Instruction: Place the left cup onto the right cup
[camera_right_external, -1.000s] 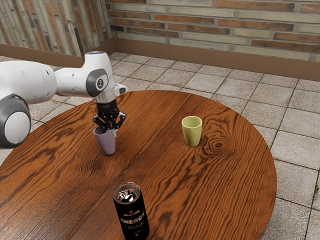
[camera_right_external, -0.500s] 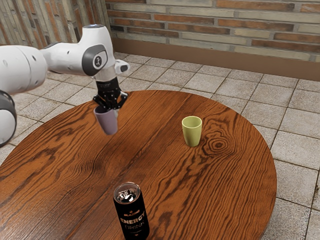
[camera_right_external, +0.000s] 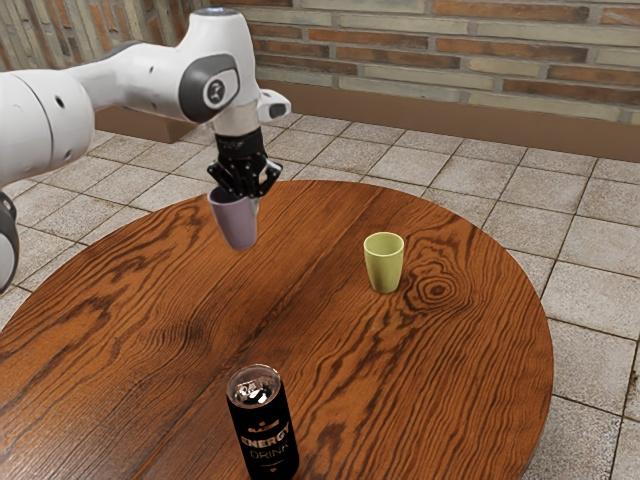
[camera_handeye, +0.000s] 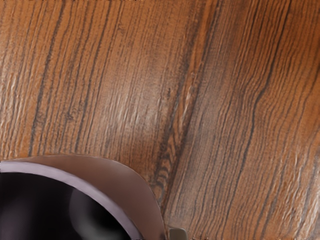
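Observation:
My gripper is shut on the rim of a lilac cup, which hangs in the air above the round wooden table, slightly tilted. A green cup stands upright on the table, well toward the exterior view's right of the held cup and lower. In the wrist view the lilac cup is a large dark-mouthed shape just under my hand, with wood grain beyond it.
A black energy drink can stands upright near the table's front edge. Tiled floor and a brick wall lie behind the table.
The lilac cup has left the table. My gripper has carried it up and toward the exterior view's right, closer to the green cup.

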